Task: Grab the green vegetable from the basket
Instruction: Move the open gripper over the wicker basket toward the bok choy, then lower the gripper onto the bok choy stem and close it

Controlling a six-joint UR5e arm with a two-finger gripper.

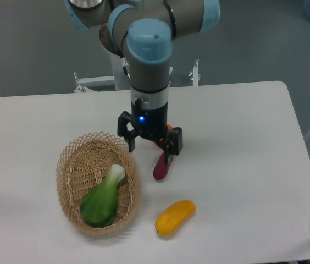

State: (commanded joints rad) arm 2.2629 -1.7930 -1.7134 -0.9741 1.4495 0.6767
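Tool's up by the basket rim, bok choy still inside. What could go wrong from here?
1. The open tool hangs right of the basket, with the purple sweet potato near one finger; descending here could knock it.
2. The green vegetable lies slanted against the wall; a finger may snag the wicker rim.

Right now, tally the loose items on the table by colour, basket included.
Green: 1, the green vegetable, lying in the basket
Tan: 1, the basket
Purple: 1, the sweet potato, by the open gripper
Yellow: 1, the oblong fruit
Orange: 1, an item mostly hidden behind the gripper
Total: 5
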